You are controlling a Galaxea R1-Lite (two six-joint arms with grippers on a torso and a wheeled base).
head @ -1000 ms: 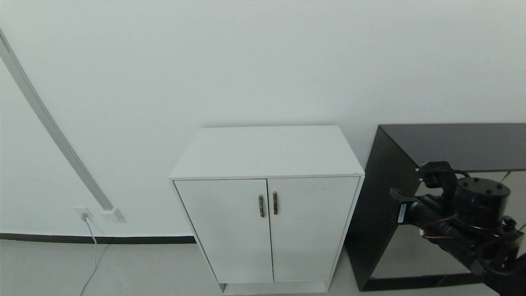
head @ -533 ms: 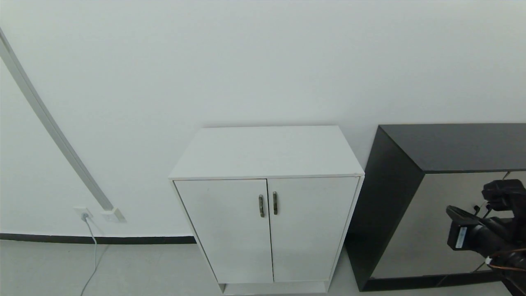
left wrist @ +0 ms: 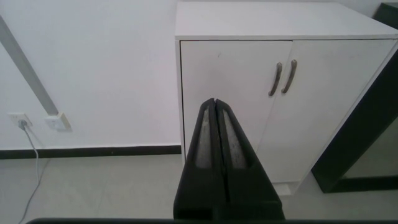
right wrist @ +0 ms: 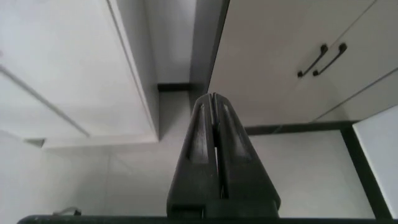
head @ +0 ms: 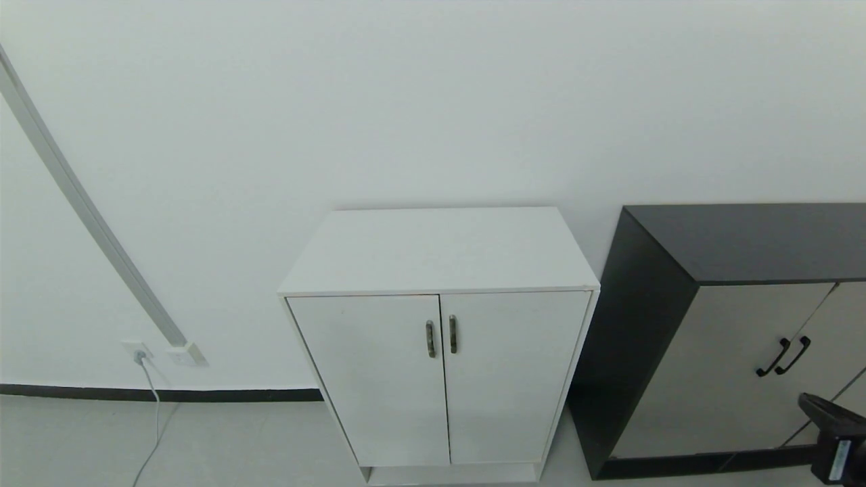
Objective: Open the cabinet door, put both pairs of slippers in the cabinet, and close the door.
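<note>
head view, around: a black cabinet (head: 643, 325) with grey doors and two black handles (head: 783, 356) stands just beside the white cabinet (head: 440, 250), on its right. on the wall to the left, a slanted white cable duct (head: 88, 210) comes down to a socket (head: 137, 352), and a grey cable (head: 154, 419) hangs from the socket to the floor.
head view, right arm: a dark part of the right arm (head: 835, 436) shows at the lower right corner, in front of the black cabinet and well apart from the white one.
head view, container: the white cabinet stands against the wall. both its doors are closed, with the two handles (head: 431, 339) side by side at the middle seam. the inside is hidden.
left wrist view, gripper: the left gripper (left wrist: 215, 104) is clenched with nothing between the fingers. it is in the air before the white cabinet's doors, not touching them.
right wrist view, gripper: the right gripper (right wrist: 214, 98) is clenched and empty. it points at the floor strip between the two cabinets.
</note>
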